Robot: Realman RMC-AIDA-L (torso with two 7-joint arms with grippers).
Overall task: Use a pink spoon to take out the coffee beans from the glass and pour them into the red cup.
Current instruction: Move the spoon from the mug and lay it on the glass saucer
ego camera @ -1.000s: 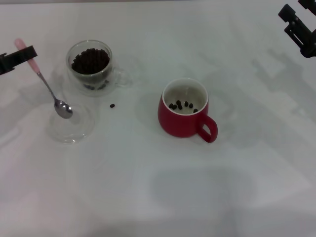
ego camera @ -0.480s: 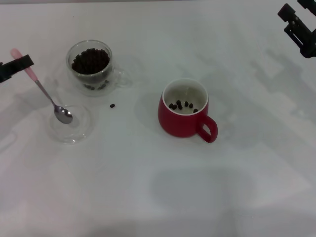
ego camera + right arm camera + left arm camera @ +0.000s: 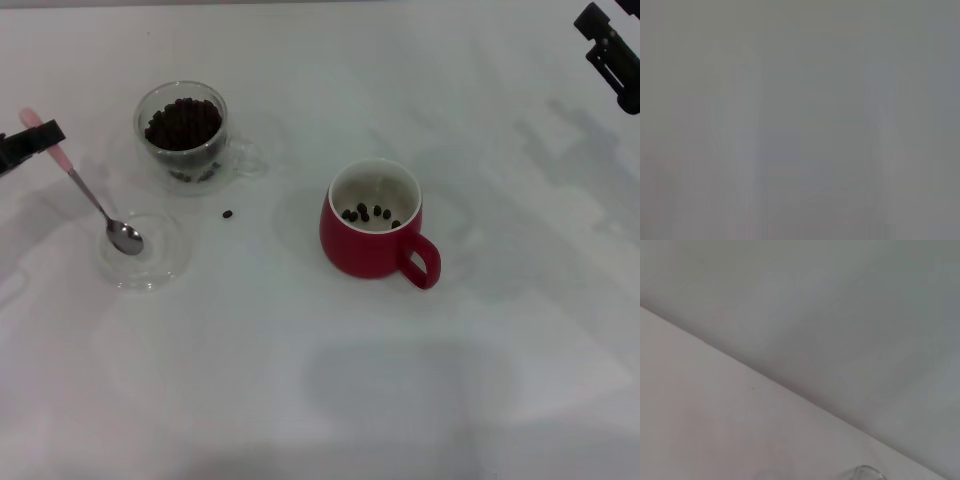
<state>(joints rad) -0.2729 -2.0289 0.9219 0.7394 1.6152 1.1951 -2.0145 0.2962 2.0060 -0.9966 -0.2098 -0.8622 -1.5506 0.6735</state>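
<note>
- The pink spoon [image 3: 88,186] is a small teaspoon; silver bowl, thin metal neck, pale pink handle.
- Its long axis runs on a slant; the handle end points far and left, the bowl near and right; the handle is raised, so the spoon stands tilted.
- The left gripper [image 3: 36,138], at the left edge of the table [image 3: 300,380], is closed on the pink handle near its top.
- The spoon's bowl lies in a clear glass saucer [image 3: 160,268], left of and nearer than the glass [image 3: 185,135]; whether the bowl touches the saucer I cannot tell.
- The glass holds a heap of coffee beans [image 3: 184,123]; one stray bean [image 3: 227,214] lies on the table just near of it.
- The red cup [image 3: 375,232] stands to the right, well apart, handle turned near and right; a few beans lie on its white bottom.
- The right gripper [image 3: 612,55] hangs at the far right corner; whether its fingers are apart I cannot tell.
</note>
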